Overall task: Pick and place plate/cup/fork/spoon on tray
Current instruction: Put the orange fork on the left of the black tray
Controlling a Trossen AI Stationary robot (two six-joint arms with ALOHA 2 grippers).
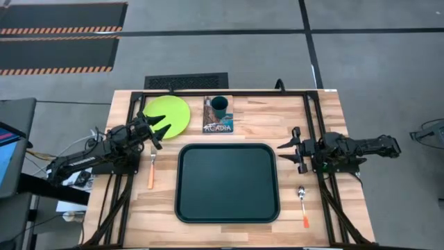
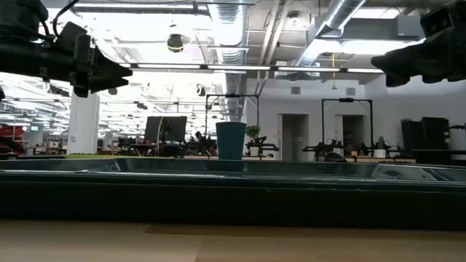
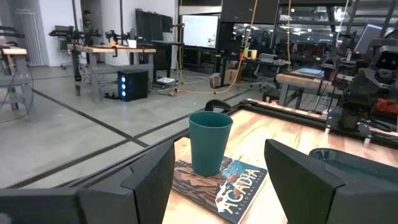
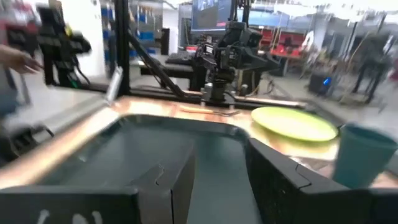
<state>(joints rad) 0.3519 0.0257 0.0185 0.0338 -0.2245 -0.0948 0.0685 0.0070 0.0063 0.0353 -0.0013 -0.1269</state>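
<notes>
Here the pick-and-place is only beginning: the dark green tray (image 1: 227, 182) is lying bare at the table's (image 1: 326, 111) centre. The left gripper (image 1: 161, 130), fingers spread and holding nothing, is hovering at the edge of the lime-green plate (image 1: 168, 113); the right gripper (image 1: 290, 154), likewise spread, is waiting beside the tray. The teal cup (image 3: 209, 142) is standing upright on the Acadia book (image 1: 218, 122). The fork (image 1: 151, 167) and spoon (image 1: 303, 204) are flanking the tray. The next move probably calls for descending onto the plate's rim.
</notes>
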